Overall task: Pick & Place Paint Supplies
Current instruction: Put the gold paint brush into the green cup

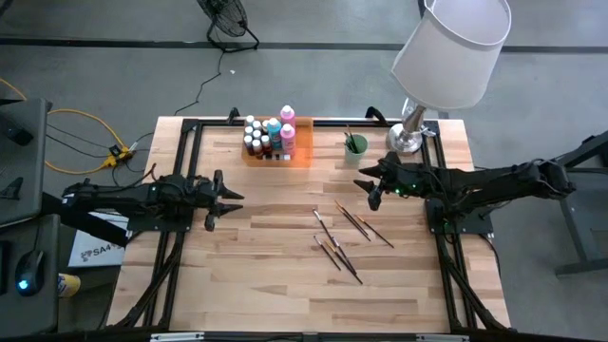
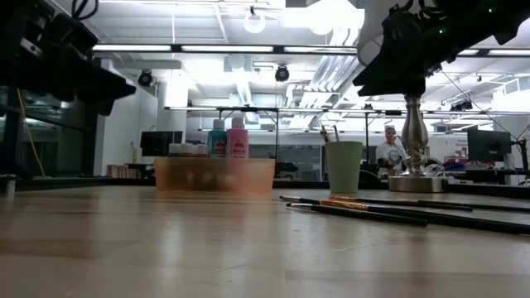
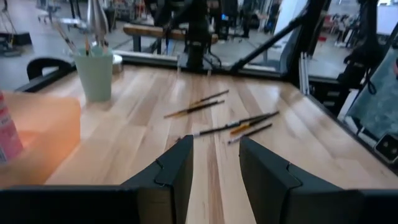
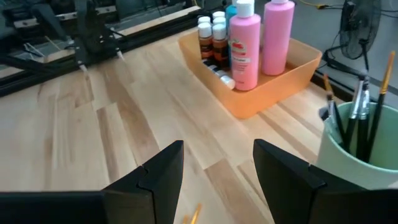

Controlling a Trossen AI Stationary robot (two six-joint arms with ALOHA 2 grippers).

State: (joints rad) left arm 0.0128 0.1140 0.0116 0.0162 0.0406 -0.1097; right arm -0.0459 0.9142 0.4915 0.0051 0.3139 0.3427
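**Both arms hover empty, brushes loose on counter, bottles in tray**

Left gripper [image 1: 226, 200] sits above the left part of the wooden counter [image 1: 275, 285], pointing toward the middle. Jaws apart, nothing between them; left wrist view shows bare wood in the gap. Right gripper [image 1: 372, 183] hangs above the counter's right side, just beside the pale green cup [image 1: 355, 147], facing the far left corner. Jaws apart too, empty; right wrist view shows only wood and the tip of a loose brush between its fingers [image 4: 158, 171].

Paint bottles [image 1: 271, 135] sit packed, most of them upright, in the translucent orange tray [image 1: 304, 152] at the far edge of the counter, centre-left. Two tall pink bottles [image 4: 261, 40] at the tray's right end, small brown and white-capped ones beside them, one blue one behind. All inside the tray, none on the bare counter.

Loose paintbrushes [image 1: 340, 236] lie flat on the counter right of centre, between the two grippers and nearer the right one. Several, roughly parallel on a diagonal, some touching or crossing; exact count hard to tell. More brushes [image 4: 357, 121] stand upright in the green cup, handles leaning on the rim.

Cup is just right of the tray, apart from it. Table lamp [image 1: 446, 57] with white shade stands at the far right corner, its silver base near the cup. A person shows far off in the low view's background.
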